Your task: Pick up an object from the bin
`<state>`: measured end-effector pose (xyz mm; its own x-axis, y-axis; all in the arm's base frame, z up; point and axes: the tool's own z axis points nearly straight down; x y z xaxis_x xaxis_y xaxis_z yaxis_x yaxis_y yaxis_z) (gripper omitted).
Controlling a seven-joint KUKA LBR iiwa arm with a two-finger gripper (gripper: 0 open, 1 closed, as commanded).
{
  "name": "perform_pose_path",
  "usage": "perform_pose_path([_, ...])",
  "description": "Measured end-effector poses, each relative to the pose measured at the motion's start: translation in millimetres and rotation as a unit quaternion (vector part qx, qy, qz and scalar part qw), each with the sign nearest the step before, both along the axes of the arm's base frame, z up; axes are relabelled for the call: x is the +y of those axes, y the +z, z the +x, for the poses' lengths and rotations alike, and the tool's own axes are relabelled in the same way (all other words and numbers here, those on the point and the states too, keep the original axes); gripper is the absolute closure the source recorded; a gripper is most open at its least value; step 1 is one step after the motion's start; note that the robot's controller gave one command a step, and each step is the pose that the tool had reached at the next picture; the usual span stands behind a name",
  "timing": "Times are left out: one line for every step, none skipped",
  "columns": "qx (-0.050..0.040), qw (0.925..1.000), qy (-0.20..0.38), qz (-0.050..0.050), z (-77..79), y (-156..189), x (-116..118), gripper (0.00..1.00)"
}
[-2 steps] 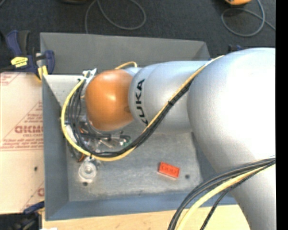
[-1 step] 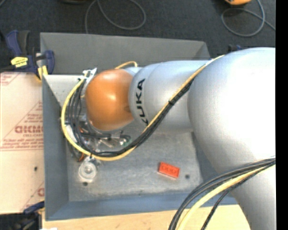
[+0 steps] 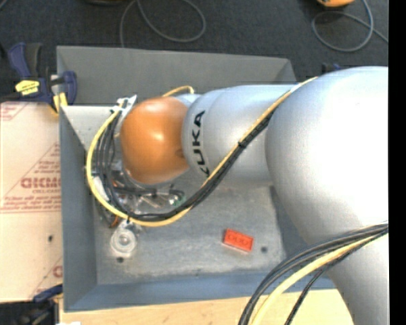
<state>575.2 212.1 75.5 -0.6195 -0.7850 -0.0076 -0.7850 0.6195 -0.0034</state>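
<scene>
- Piece [image 3: 124,241], clear and round, sits in the bin's [image 3: 76,208] lower-left corner, just below the gripper [image 3: 134,198] in view.
- That gripper hangs under its orange cover [image 3: 152,141]; spread or closed, cannot tell.
- Red block [image 3: 237,240] lies well apart, rightward.

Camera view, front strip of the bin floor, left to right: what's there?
Bin's left wall → small clear round thing → flat red block → big silver arm link.
</scene>
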Motion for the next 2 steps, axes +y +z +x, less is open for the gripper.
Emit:
perform_pose_path([-0.0009, 1.0000, -0.001, 0.001, 0.1, 3.4, 0.0, 1.00])
perform_pose_path([-0.0014, 1.0000, -0.001, 0.001, 0.4, 8.1, 0.0, 1.00])
